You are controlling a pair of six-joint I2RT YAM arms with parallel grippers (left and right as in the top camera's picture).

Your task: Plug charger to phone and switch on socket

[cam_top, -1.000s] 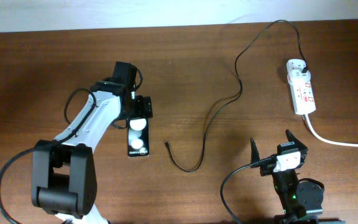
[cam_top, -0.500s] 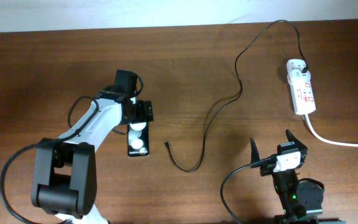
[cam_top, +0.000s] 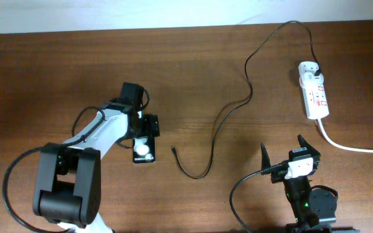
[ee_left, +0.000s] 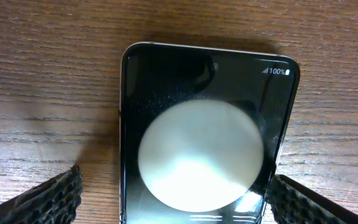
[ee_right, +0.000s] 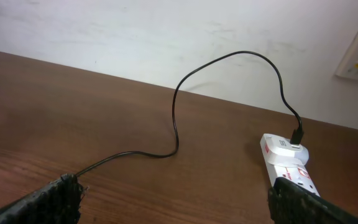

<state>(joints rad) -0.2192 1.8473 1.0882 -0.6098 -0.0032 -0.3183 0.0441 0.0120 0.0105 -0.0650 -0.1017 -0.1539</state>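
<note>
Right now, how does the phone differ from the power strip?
The phone is black and glossy; the power strip is white with red marks. The black cable is plugged into the power strip, but not into the phone; its free tip lies apart from the phone. The phone lies under the open left tool; the power strip has no tool near it. Both lie flat on the table.
</note>
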